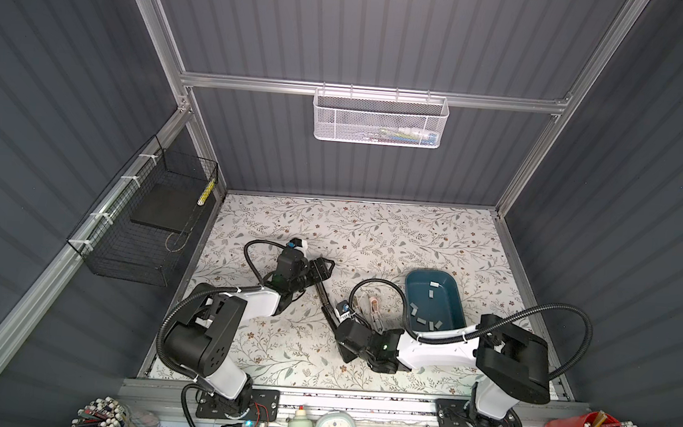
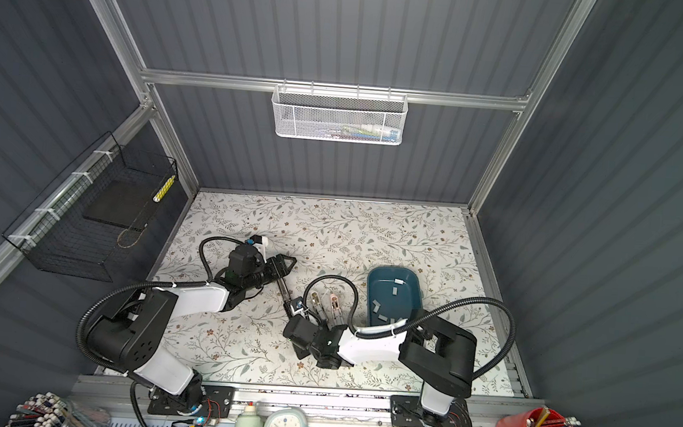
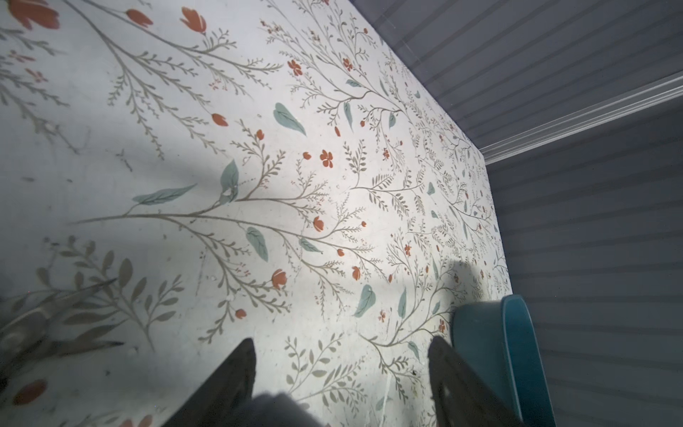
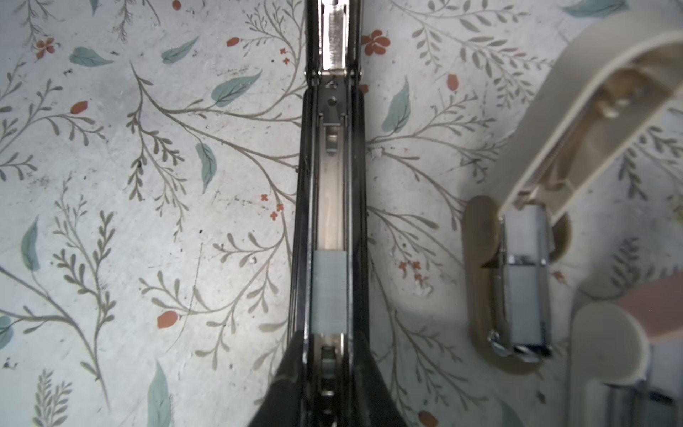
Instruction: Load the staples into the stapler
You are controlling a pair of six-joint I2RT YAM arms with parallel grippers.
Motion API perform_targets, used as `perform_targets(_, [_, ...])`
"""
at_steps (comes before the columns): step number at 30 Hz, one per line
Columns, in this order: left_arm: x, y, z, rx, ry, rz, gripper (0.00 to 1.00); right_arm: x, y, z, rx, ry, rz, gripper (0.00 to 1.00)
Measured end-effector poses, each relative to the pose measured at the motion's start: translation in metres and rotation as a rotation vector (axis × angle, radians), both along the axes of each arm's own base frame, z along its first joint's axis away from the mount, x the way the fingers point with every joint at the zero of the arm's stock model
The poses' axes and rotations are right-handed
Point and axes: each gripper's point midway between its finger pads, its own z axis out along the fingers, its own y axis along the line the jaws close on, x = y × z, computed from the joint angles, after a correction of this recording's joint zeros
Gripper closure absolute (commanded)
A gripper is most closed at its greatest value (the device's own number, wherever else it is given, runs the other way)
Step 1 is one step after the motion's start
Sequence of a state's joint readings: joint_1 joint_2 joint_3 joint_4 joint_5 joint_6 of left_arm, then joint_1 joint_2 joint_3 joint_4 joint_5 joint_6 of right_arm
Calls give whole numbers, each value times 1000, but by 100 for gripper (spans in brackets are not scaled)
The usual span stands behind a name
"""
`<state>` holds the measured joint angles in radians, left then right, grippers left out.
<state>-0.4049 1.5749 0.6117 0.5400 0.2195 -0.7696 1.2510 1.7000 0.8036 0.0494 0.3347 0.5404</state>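
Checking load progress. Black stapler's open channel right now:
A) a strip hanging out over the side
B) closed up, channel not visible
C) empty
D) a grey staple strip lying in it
D: in the right wrist view a grey staple strip lies flat between the rails of the black stapler, which is opened out with its channel exposed.

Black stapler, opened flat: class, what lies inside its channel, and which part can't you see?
A grey staple strip lies in the channel of the black stapler, with bare rail beyond it. The right gripper covers the channel's near end.
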Motion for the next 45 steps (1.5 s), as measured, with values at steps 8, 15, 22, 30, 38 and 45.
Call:
perform_targets(8, [-12, -8, -3, 15, -30, -76, 26, -3, -11, 1, 19, -34, 17, 59])
perform_targets(15, [-18, -13, 12, 39, -90, -105, 26, -6, -16, 6, 73, -68, 31, 57])
perform_targets(22, [-20, -12, 19, 65, -116, -101, 25, -9, -11, 9, 111, -96, 47, 59])
perform_targets(30, [-23, -13, 17, 86, -116, -109, 26, -6, -6, 7, 121, -121, 46, 82])
perform_targets(38, [-51, -36, 28, 231, -206, -171, 26, -4, -7, 8, 135, -129, 21, 92])
perform_targets(45, [-70, -42, 20, 294, -253, -245, 27, -3, -8, 9, 155, -144, 13, 97])
